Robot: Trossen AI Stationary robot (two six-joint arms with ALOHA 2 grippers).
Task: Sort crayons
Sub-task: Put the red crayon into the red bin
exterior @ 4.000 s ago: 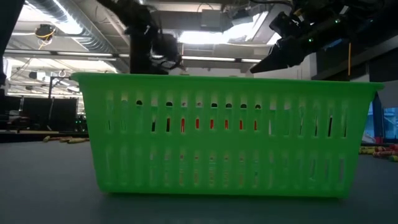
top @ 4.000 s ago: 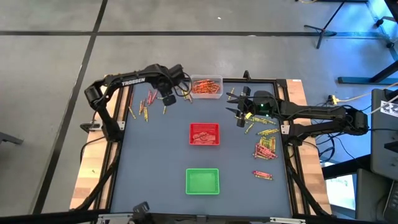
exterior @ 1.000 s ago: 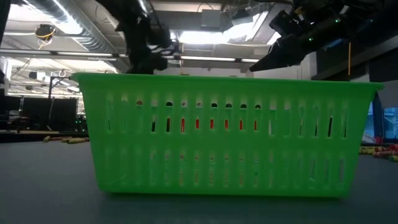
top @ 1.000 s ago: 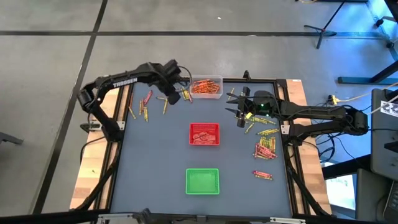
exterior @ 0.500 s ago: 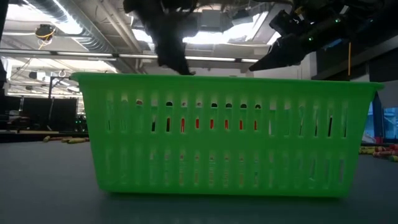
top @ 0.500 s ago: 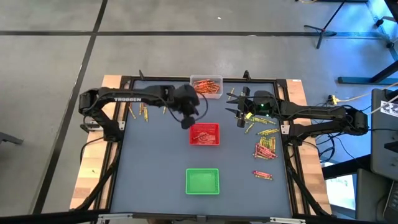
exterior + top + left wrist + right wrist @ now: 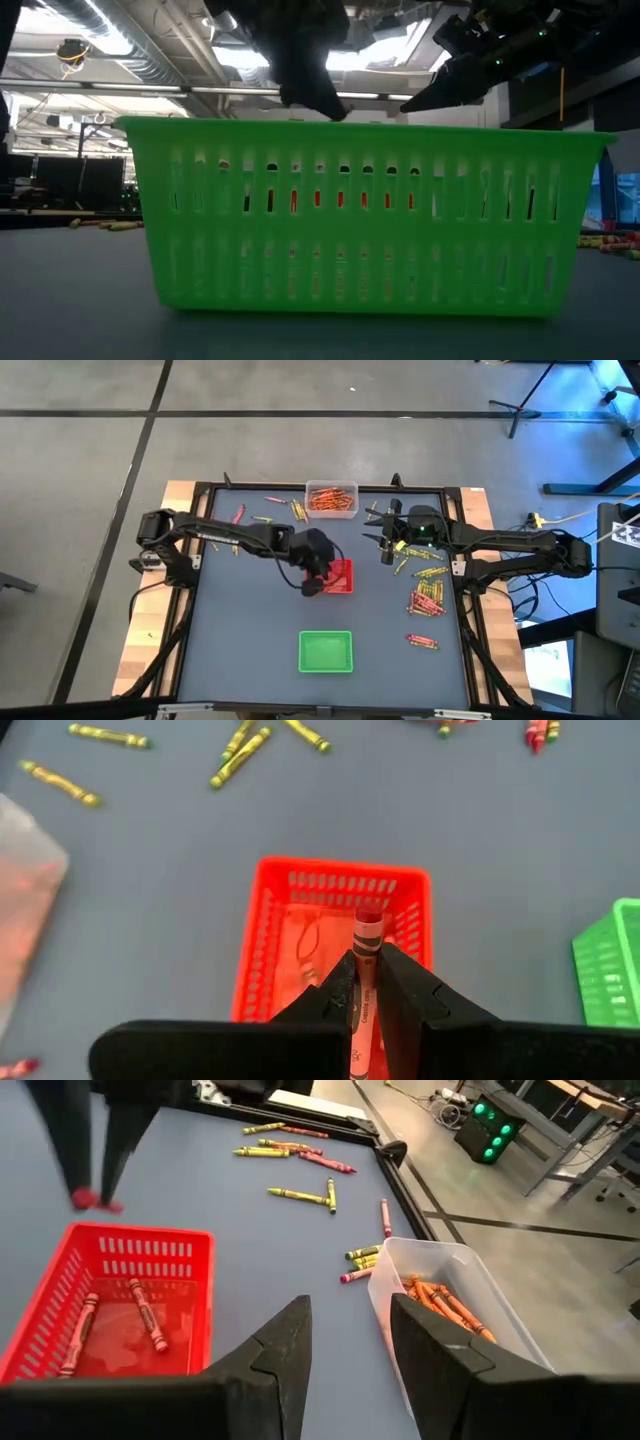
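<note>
My left gripper [image 7: 366, 970] is shut on a red crayon [image 7: 367, 935] above the red tray [image 7: 270, 950], at the tray's left edge in the high view [image 7: 311, 586]. Two red crayons [image 7: 140, 1312] lie in that tray. My right gripper [image 7: 350, 1330] hangs open with nothing in it near the far right [image 7: 384, 550], between the red tray and the clear tray [image 7: 332, 500] of orange crayons. Loose crayons lie on the table at the right [image 7: 425, 596] and at the far left [image 7: 285, 510]. The green tray [image 7: 326, 651] stands near the front. My left gripper pinches the red crayon's shaft [image 7: 362, 988] between its two fingers, and the crayon lies along them. Its free end [image 7: 369, 916] sticks out past the fingertips. The fingers slant down from the table's left. The crayon is lifted clear above the red tray.
In the low view the green tray [image 7: 365, 215] fills the foreground, with both arms above it. A black frame [image 7: 455, 575] rims the table. Bare blue-grey tabletop [image 7: 240, 630] lies at the near left.
My left gripper, shut on the red crayon, has swung from the far left beside the clear tray toward the table's middle and near edge. It has turned as it went and now hangs over the red tray's left edge.
</note>
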